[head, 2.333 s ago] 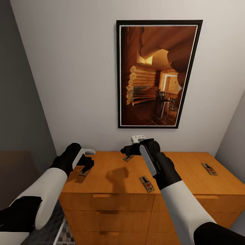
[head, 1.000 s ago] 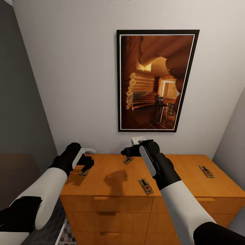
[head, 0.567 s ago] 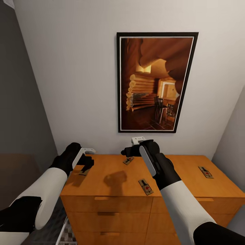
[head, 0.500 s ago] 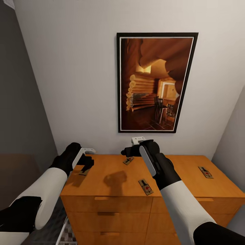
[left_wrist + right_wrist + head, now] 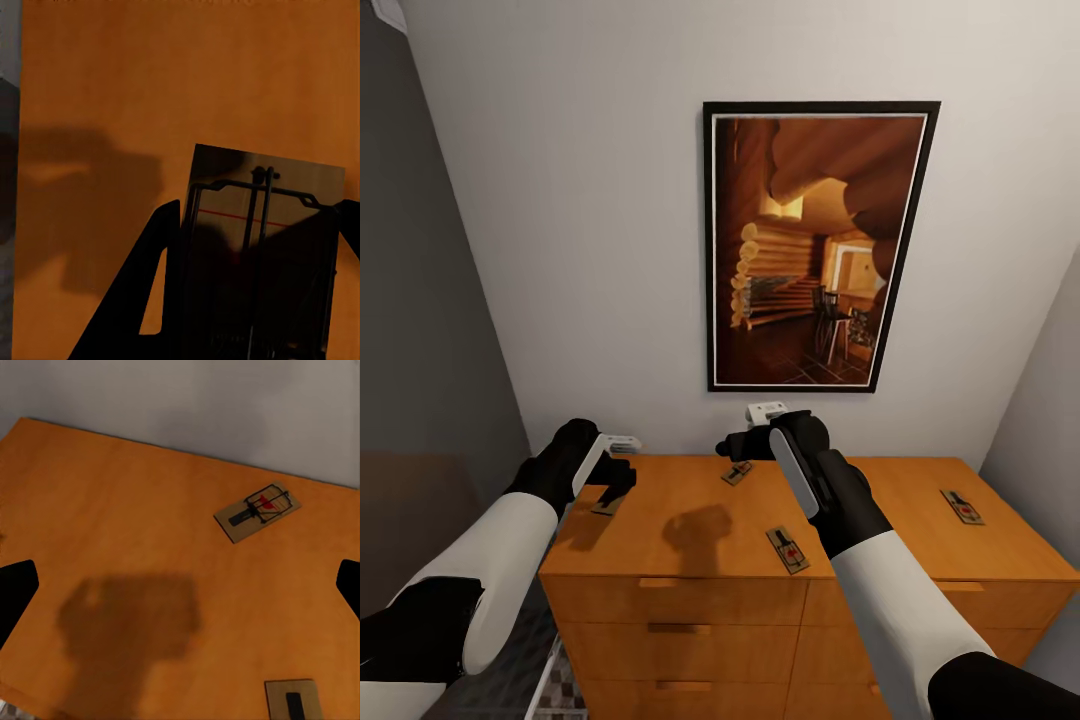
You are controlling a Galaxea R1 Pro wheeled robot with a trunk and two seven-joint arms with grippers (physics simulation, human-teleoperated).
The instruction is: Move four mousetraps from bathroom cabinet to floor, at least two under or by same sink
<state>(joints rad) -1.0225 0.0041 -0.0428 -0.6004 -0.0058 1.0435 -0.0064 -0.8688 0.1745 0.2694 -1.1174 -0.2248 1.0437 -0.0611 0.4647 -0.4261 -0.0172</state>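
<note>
One mousetrap [image 5: 259, 255] lies between the left tool's [image 5: 251, 300] fingers — spread.

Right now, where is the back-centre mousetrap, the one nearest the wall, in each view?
Head: the back-centre mousetrap lies on the cabinet top, mid-picture, close to the wall.
Right wrist: right of centre in the picture, just short of the wall line.
Left wrist: here a different one, the left-edge mousetrap, lies on the same top.
Shared landmark: the front-centre mousetrap, cut by the right wrist picture's edge.
</note>
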